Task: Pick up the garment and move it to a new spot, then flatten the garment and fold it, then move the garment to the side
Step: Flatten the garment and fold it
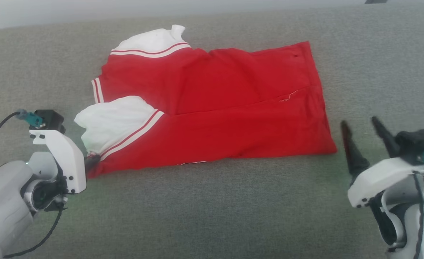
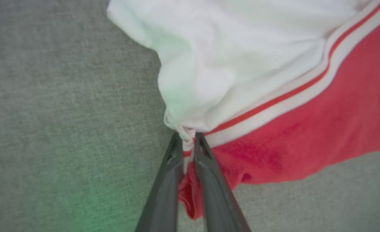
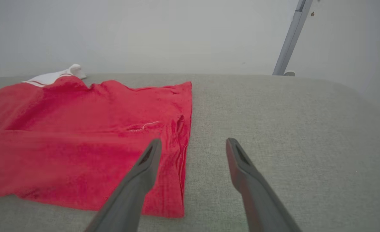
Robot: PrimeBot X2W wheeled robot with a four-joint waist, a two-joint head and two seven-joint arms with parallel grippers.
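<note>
Garment [image 1: 215, 108] lay folded lengthwise on the grey cushion [image 1: 212, 216]. Left gripper [image 2: 188, 138] was clamped narrow on its near-left corner, by the white sleeve. Right gripper [image 1: 358, 121] hung wide and empty, just right of its near-right corner.

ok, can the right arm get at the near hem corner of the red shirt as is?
Probably yes: the right gripper stands open just beside the garment, with only bare grey cushion between them.

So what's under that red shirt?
The red shirt lies on a grey fabric surface, which shows all around it. It is folded over itself, so its lower layers and anything beneath them are covered.
</note>
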